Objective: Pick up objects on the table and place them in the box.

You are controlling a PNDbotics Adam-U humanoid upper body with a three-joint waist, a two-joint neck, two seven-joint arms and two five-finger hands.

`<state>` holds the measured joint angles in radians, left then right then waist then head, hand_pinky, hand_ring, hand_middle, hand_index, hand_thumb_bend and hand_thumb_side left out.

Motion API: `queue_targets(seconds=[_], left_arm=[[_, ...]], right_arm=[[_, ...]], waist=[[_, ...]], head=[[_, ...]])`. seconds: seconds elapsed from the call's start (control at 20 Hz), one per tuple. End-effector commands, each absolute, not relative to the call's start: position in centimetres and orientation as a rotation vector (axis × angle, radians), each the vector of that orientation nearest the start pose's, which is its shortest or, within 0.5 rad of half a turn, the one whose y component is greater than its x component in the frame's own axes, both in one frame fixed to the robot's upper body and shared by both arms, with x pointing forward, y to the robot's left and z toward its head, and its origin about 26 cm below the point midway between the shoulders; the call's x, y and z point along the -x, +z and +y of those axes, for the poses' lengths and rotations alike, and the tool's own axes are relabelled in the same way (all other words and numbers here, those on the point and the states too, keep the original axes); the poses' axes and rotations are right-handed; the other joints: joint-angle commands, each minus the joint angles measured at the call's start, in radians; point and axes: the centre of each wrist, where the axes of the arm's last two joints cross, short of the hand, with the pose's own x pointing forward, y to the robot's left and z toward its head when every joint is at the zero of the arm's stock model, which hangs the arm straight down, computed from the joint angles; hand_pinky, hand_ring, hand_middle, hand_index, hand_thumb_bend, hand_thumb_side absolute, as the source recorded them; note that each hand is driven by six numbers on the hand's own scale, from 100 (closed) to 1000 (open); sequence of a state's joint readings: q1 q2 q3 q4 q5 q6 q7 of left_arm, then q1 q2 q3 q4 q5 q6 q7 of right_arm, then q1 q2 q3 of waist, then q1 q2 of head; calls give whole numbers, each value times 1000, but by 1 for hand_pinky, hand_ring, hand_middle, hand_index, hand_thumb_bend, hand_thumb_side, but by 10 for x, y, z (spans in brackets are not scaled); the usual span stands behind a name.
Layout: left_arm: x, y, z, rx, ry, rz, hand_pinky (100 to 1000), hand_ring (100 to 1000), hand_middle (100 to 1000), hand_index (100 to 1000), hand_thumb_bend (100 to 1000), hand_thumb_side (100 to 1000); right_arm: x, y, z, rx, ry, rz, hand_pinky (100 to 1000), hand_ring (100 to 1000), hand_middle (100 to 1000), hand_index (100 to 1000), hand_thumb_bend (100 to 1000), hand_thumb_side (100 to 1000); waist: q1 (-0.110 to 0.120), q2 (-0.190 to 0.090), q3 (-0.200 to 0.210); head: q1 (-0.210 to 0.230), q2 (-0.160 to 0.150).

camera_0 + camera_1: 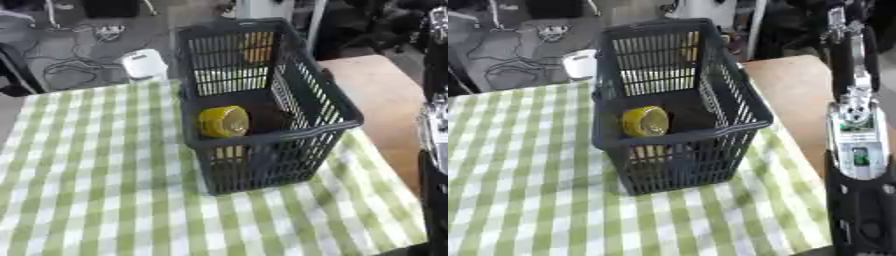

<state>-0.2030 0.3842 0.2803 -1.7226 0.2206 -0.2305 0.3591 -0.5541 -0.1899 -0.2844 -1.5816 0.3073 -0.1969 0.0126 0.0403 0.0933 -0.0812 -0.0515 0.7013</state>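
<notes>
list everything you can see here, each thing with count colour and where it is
basket: 1, dark grey slatted plastic, standing on the cloth right of centre
round tin: 1, yellow, lying on its side inside the basket against the near wall
tablecloth: 1, green and white check, covering most of the table
table: 1, bare light wood showing to the right of the cloth
white object: 1, white, just past the far edge of the cloth, left of the basket
cables: several, dark, on the grey floor beyond the table
right arm: 1, black and silver, along the right edge of the right eye view; its hand is visible
left hand: not in view
</notes>
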Motion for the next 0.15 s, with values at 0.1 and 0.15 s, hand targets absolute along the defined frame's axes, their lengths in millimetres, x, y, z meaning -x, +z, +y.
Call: queue_targets(seconds=[0.1,0.15], left_arm=[[-309,152,375,-476,355,-2248,666,727,741,764,338,900],[-309,153,374,-476,353,-2250,667,727,741,764,340,899]], right_arm=[[-379,200,-307,567,234,-2305,494,663,722,790,100,597],[-379,201,-307,568,233,-2306,494,663,722,790,100,597]], waist=[[-12,-30,-2],[-12,-29,-2]], head=[[4,-10],[4,-12]])
